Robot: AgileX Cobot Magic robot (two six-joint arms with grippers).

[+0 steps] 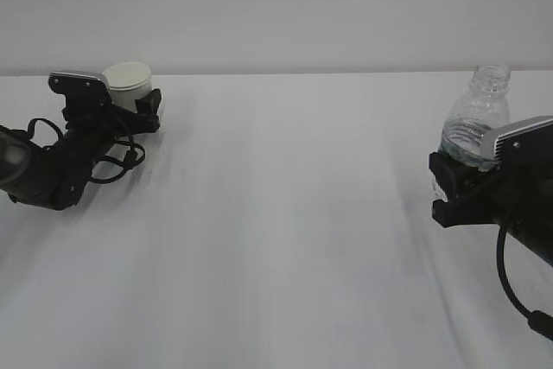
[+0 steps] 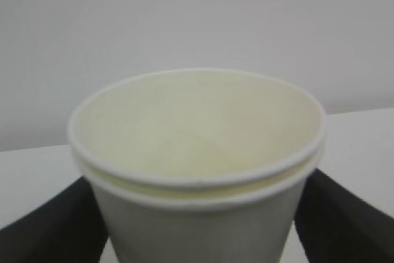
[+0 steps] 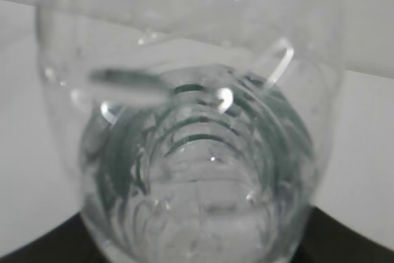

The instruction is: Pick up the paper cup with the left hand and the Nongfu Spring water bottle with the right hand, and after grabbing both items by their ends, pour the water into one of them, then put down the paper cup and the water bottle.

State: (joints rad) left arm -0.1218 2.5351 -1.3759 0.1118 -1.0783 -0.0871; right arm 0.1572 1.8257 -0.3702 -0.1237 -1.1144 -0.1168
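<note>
The paper cup (image 1: pixel 128 82) stands upright at the far left of the table, white with a cream inside. In the left wrist view the paper cup (image 2: pixel 197 220) fills the space between the two black fingers (image 2: pixel 55 226). Slivers of table show beside its tapering wall. My left gripper (image 1: pixel 130 108) is open around the cup. At the right my right gripper (image 1: pixel 462 172) is shut on the base end of the Nongfu Spring water bottle (image 1: pixel 479 114), whose capless neck points up. The bottle (image 3: pixel 197 152) shows green tints through its ribs. I cannot make out the water's level.
The white table (image 1: pixel 276 231) runs back to a pale wall (image 1: pixel 276 6). A black cable (image 1: pixel 112 166) loops beside the left arm. Another cable (image 1: pixel 510 291) hangs under the right arm at the frame's right edge.
</note>
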